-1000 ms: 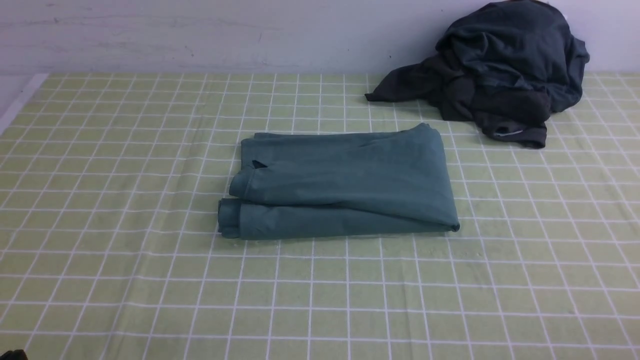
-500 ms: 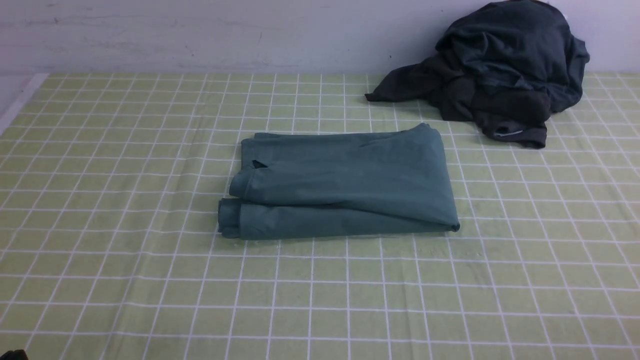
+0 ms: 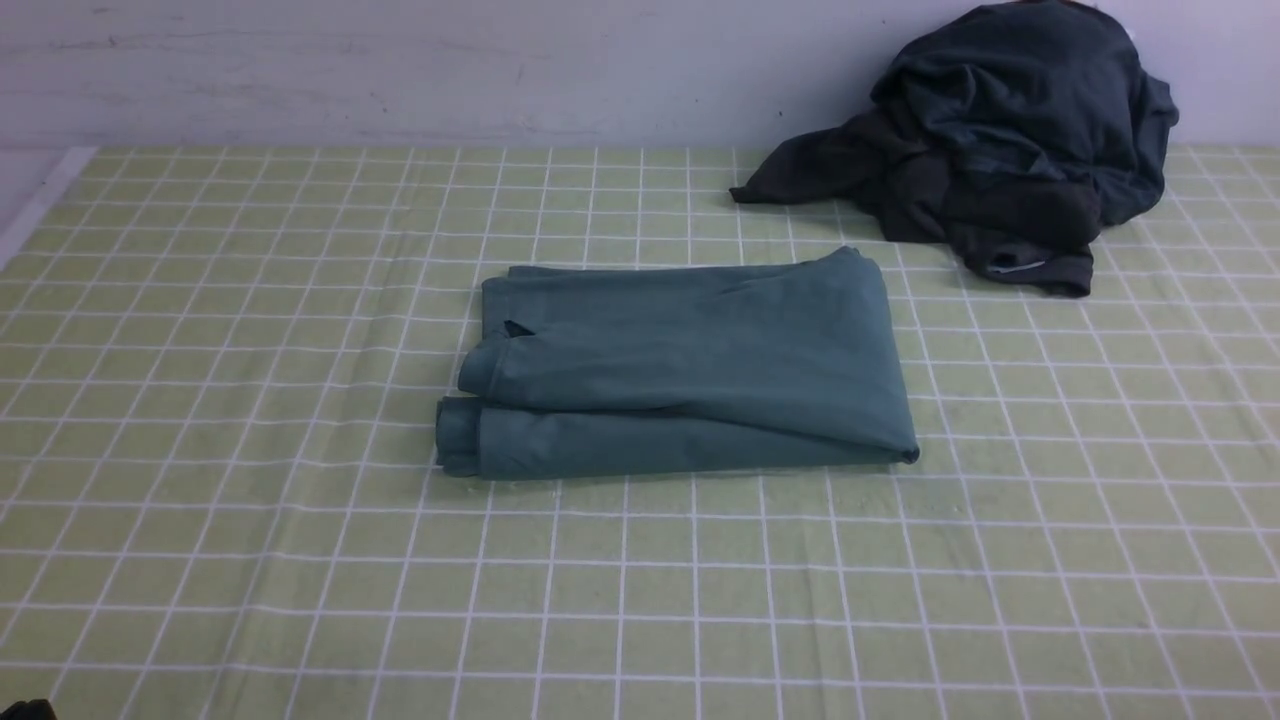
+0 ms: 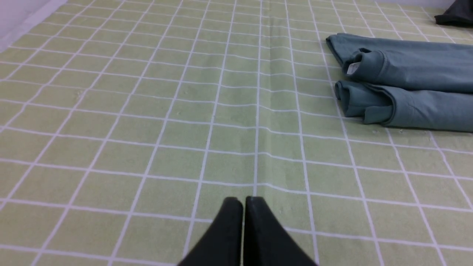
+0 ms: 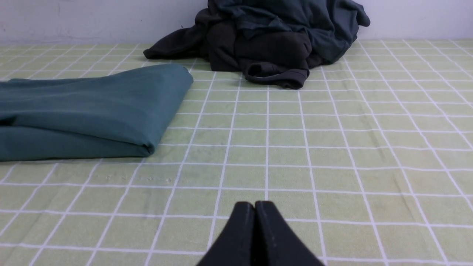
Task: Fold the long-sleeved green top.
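Note:
The green long-sleeved top [image 3: 690, 370] lies folded into a compact rectangle in the middle of the checked cloth. It also shows in the left wrist view [image 4: 414, 85], with a bit of white label at one rolled end, and in the right wrist view [image 5: 81, 111]. Its chest logo is hidden. My left gripper [image 4: 243, 201] is shut and empty, over bare cloth well short of the top. My right gripper [image 5: 254, 205] is shut and empty, also over bare cloth apart from the top. Neither gripper shows in the front view.
A dark charcoal garment [image 3: 1000, 140] lies heaped at the back right against the pale wall, also in the right wrist view [image 5: 273, 40]. The green-and-white checked tablecloth [image 3: 250, 500] covers the table; its left edge [image 3: 40, 200] shows at far left.

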